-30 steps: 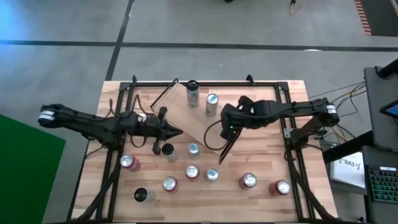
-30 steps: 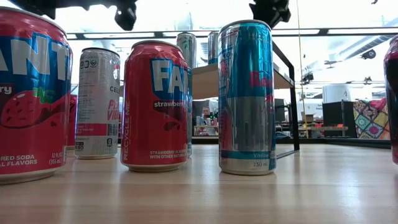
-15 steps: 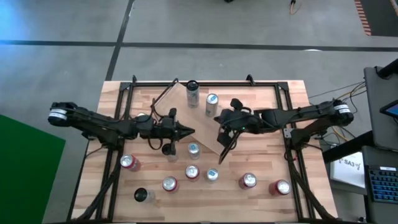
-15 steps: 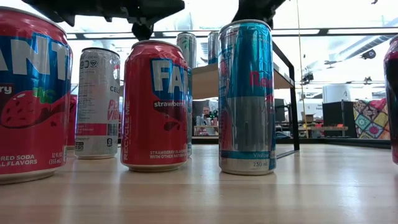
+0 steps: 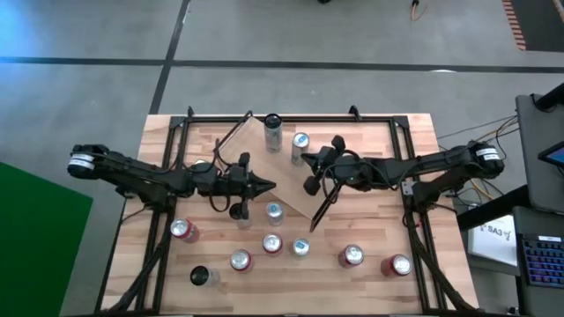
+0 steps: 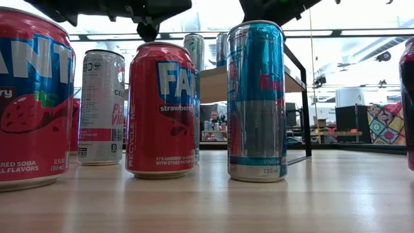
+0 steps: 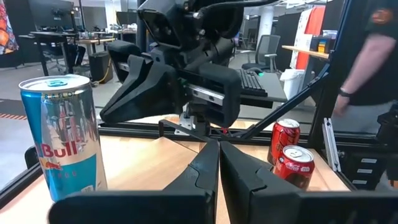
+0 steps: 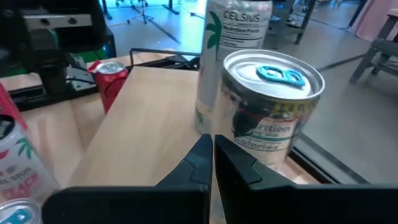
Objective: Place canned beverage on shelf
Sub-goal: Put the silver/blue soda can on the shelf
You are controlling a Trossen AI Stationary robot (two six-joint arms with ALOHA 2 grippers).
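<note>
Seen from above, the shelf (image 5: 284,167) lies skewed across the middle of the table (image 5: 414,141), its plank running from about 11 o'clock down toward 5 o'clock, with a thin black frame at each short end. Two cans stand on the plank near its far end: a tall white Celsius can (image 5: 272,130) at roughly 12 o'clock of the table's centre, and a silver-blue can (image 5: 300,143) just beside it toward 1 o'clock. The left claw (image 5: 267,186) reaches in from 9 o'clock and hangs at the plank's near-left edge, its fingers pressed together on nothing; its wrist view shows the two dark fingers (image 7: 205,168) meeting in a point, a Red Bull can (image 7: 61,134) close by, and two red cans (image 7: 292,163) farther off, with a person (image 7: 367,68) standing beyond the table. The right claw (image 5: 309,173) comes in from 3 o'clock and sits over the plank just near the silver-blue can, also pinched closed and empty. Other cans stand on the table toward 6 o'clock of the shelf, among them a red Fanta can (image 6: 162,110) and a blue-silver can (image 6: 256,103) in the low view.
</note>
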